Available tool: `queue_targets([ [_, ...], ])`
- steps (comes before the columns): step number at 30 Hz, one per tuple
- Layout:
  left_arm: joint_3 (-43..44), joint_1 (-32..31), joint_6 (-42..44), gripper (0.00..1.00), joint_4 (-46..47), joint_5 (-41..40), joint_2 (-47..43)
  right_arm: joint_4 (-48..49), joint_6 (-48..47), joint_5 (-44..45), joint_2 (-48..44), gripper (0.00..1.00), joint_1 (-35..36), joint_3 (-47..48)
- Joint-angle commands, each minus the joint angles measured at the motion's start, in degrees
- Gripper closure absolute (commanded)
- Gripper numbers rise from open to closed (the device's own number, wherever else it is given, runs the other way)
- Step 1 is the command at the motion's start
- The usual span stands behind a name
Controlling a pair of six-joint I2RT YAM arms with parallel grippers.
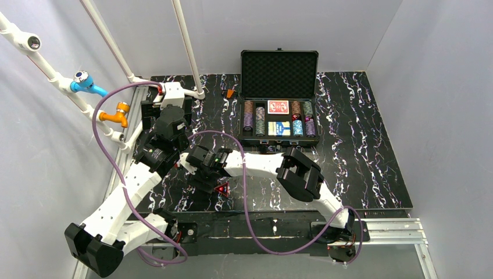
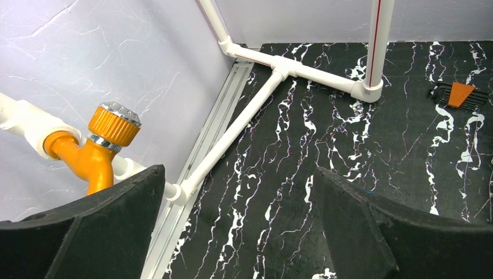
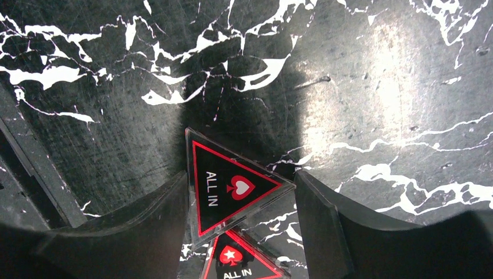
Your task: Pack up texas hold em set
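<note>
While your left gripper (image 2: 238, 232) hangs with its fingers (image 2: 104, 232) spread wide and nothing between them, your right gripper (image 3: 241, 177) is down at the table (image 3: 378, 87), toward the near edge and left of centre. Its fingers (image 3: 145, 226) sit against a red-rimmed black triangle (image 3: 229, 189) marked ALL IN. One is against the left edge and the other at the right corner, so it is clamped on that triangle. A second triangle (image 3: 238, 264) of the same kind lies just below it in the wrist view, partly covered by the first. You cannot tell from there whether the two touch.

From above, your right arm reaches across to the left, and a bit of red shows just under its gripper, well apart from the case (image 1: 279, 138). The case stands open at the back of the table with its foam-lined lid (image 1: 279, 72) raised. Inside, chips (image 1: 254, 118) fill rows at the left and right ends. A red deck (image 1: 278, 107) lies in the middle toward the lid, with a blue deck (image 1: 279, 128) just in front of it.

Your left gripper is over the back left corner, near an orange valve (image 2: 110, 131) and white pipes (image 2: 232, 133). A small orange tool (image 2: 459, 93) lies on the table to the left of the case.
</note>
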Motion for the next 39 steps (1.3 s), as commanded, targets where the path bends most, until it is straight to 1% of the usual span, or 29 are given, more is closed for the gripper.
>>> queue_targets([
  [1,0.37,0.47,-0.84,0.02,0.11,-0.52,-0.28,-0.06,0.51,-0.77,-4.42,0.44,0.12,-1.32],
  [8,0.31,0.47,-1.06,0.02,0.02,-0.20,0.01,0.98,1.56,0.30,-8.17,0.45,0.11,-4.00],
  [12,0.38,0.45,-1.14,0.02,-0.17,-0.17,0.28,0.16,2.75,2.55,-10.21,0.45,0.10,-5.30],
  [18,-0.03,0.47,-1.73,0.02,-0.04,0.61,-0.94,2.61,3.91,6.28,-14.62,0.45,0.13,-10.27],
  [27,-0.34,0.43,-2.25,0.02,-0.27,1.65,-1.46,0.16,2.74,10.82,-17.93,0.44,-0.27,-12.54],
  [34,0.04,0.47,-2.85,0.02,-0.99,2.88,-1.33,-1.33,0.90,12.01,-22.76,0.43,-4.89,-14.86],
  [39,0.05,0.47,-3.05,0.02,-1.21,3.70,-1.34,-1.88,0.36,12.73,-26.10,0.43,-10.63,-16.17],
])
